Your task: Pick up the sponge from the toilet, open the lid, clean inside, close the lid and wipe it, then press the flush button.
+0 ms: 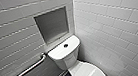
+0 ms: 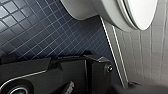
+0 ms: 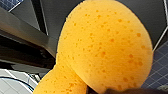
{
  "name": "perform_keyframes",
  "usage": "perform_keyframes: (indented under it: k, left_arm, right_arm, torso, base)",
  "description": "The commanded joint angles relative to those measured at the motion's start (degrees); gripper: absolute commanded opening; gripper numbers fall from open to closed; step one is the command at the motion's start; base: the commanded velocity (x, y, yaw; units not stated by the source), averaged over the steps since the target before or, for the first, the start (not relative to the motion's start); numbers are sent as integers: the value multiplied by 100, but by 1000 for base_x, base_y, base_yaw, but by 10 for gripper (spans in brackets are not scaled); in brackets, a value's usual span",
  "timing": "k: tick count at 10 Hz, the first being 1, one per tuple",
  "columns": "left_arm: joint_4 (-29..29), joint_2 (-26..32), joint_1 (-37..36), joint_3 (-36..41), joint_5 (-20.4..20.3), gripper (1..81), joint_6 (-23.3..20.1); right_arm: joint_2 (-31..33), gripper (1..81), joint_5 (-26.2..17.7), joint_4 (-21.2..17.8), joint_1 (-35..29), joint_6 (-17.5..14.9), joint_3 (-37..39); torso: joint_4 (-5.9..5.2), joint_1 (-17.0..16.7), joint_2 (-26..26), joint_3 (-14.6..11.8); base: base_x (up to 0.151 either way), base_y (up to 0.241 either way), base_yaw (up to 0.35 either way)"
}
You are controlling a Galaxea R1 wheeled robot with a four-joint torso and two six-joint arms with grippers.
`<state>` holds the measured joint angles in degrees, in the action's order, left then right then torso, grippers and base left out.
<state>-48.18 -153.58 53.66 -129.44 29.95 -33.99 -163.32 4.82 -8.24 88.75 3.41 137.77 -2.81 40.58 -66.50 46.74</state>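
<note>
The white toilet [image 1: 63, 55] stands in the corner, its tank against the tiled wall. The dark round flush button [image 1: 65, 45] sits in the middle of the tank cover. The glossy white lid [image 1: 89, 74] lies shut over the bowl. In the left wrist view the bowl's underside [image 2: 82, 10] and the lid's edge [image 2: 142, 10] appear close by. The orange sponge [image 3: 105, 45] looms large in the right wrist view, squeezed to a narrow waist where my right gripper [image 3: 85, 86] is shut on it. My left gripper stands open and holds nothing.
A grey recessed niche [image 1: 52, 24] is set in the wall above the tank. A metal grab bar [image 1: 21, 74] runs along the left wall. Dark blue floor tiles [image 2: 37, 32] lie beside the bowl. White tiled walls close in on both sides.
</note>
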Motion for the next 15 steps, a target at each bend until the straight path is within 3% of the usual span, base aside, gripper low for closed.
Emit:
perform_keyframes:
  k: [1, 3, 4, 9, 10, 12, 15]
  left_arm:
    - [45, 503, 1018, 77, 477, 811, -1734]
    - [-16, 450, 1624, -72, -120, 811, -2366]
    - [-17, 416, 1836, -82, -314, 811, -2542]
    - [28, 345, 2162, -90, -314, 811, -2578]
    - [28, 310, 2188, -90, -315, 811, -2578]
    - [54, 108, 2232, -248, -314, 811, -2578]
    - [45, -174, 2311, -688, -289, 811, -2587]
  right_arm:
    - [130, 10, -394, -20, -10, 19, -110]
    - [401, 10, -316, -11, -89, 19, -767]
    - [735, 10, -53, 6, -97, 19, -1346]
    - [2317, 10, 317, -2, -686, 54, -3624]
    - [2564, 10, 529, 6, -774, 54, -3889]
    - [3109, 10, 854, -20, -1099, 54, -4416]
    - [3873, 10, 828, -63, -1968, 133, -5303]
  torso:
    - [0, 0, 0, 0]
    - [0, 0, -2, 0]
    - [0, 0, -2, 0]
    - [0, 0, -5, -4]
    - [0, 369, -578, -4]
    - [0, 441, -702, -4]
    - [0, 819, -1309, -4]
  base:
    - [0, 0, 0]
    - [0, 0, 0]
    - [0, 0, 0]
    - [0, 0, 0]
    - [0, 0, 0]
    - [0, 0, 0]
    - [0, 0, 0]
